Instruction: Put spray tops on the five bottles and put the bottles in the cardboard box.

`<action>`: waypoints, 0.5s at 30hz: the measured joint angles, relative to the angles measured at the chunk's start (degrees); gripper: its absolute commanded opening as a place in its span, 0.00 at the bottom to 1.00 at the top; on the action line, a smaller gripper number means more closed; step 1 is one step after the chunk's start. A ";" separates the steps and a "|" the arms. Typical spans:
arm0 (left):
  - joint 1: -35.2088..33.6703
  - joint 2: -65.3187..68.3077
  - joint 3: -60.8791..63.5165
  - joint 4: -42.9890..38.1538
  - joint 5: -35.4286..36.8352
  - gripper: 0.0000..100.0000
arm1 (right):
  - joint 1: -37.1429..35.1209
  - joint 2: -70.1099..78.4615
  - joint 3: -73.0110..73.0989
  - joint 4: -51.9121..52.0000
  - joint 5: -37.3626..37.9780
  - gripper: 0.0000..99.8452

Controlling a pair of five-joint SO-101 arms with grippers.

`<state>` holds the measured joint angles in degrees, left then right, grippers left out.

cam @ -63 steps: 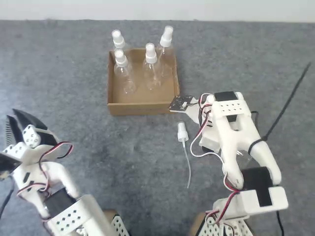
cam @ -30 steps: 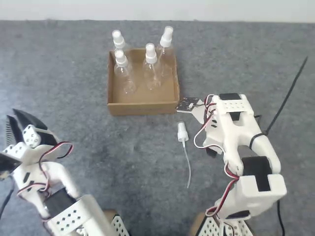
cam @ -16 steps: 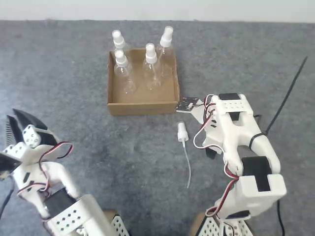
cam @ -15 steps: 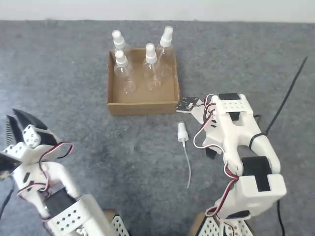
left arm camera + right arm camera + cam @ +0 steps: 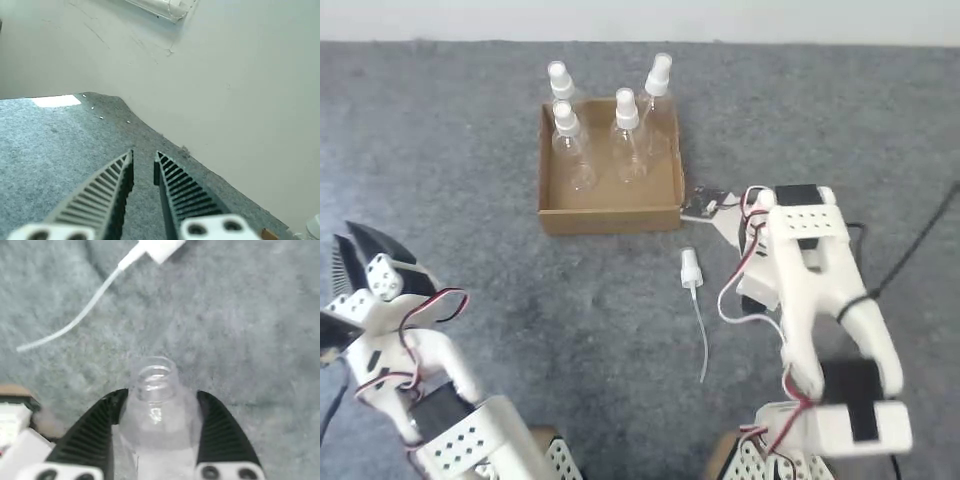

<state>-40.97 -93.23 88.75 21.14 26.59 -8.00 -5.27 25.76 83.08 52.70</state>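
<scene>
Right gripper is clamped on an uncapped clear bottle, whose open neck points out past the fingertips. Just beyond that mouth the loose spray top lies on its side on the grey carpet, near the gripper and toward the other arm. Its white head points toward the cardboard box, and its thin dip tube trails toward the arm bases. Four capped bottles stand in the box. Left gripper, jaws slightly parted and empty, sits well apart, yet fetching the top probably falls to it.
</scene>
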 measured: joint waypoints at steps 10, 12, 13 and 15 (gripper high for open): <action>0.00 0.00 0.00 0.00 0.00 0.07 | -6.86 -11.34 0.00 1.67 -17.32 0.01; 0.00 0.00 0.00 0.00 0.00 0.07 | -7.91 -13.01 0.00 1.76 -20.13 0.01; 0.00 0.00 0.00 0.00 0.00 0.07 | -8.35 -13.98 0.00 1.76 -21.27 0.01; 0.00 0.00 0.00 0.00 0.00 0.07 | -8.97 -16.26 0.09 1.76 -23.74 0.01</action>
<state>-40.97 -93.23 88.75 21.14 26.59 -16.97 -21.54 25.85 84.84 28.97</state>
